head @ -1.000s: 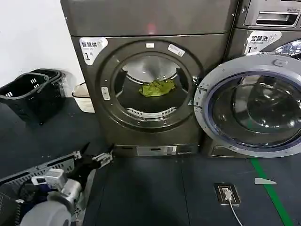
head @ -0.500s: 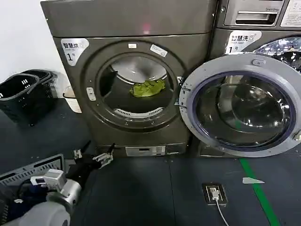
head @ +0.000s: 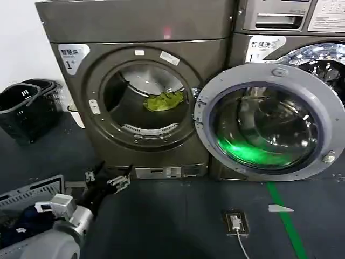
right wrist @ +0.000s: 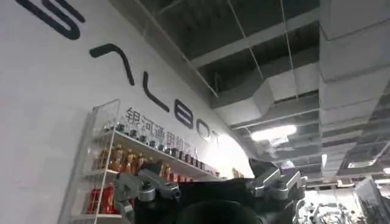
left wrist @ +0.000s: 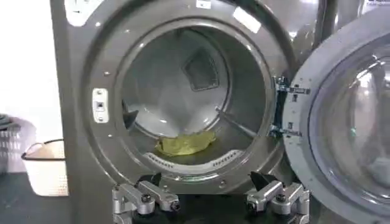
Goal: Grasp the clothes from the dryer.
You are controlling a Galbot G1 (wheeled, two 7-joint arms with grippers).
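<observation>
- I see the clothes [head: 164, 101] as a small yellow-green bundle lying on the drum floor inside the dryer [head: 135, 86], toward the back of the round mouth and much smaller than it.
- In the left wrist view the clothes [left wrist: 184, 143] sit straight ahead of my left gripper [left wrist: 210, 201], beyond the drum's lower lip and well apart from the fingertips; nothing touches the cloth.
- My left gripper [head: 107, 181] hangs low in front of the dryer's base panel, below the drum mouth and a little to its left, so the bundle is above it and deeper in.
- The left gripper's fingers [left wrist: 146, 198] are spread wide with nothing between them.
- The dryer's door [head: 269, 121] is swung fully out to the right of the opening, well off to the right of my left gripper; its hinge [left wrist: 281, 106] shows on the drum's rim.
- A white label with "1" [head: 73, 54] marks the dryer's upper left corner, and a small red light [head: 167, 32] glows on the top panel.
- Dark baskets [head: 24, 108] stand on the floor to the left of the machine, beyond the left gripper.
- My right gripper [right wrist: 210, 189] is tilted up at a ceiling and a wall shelf of bottles [right wrist: 131, 161]; its fingers stand apart and empty.
</observation>
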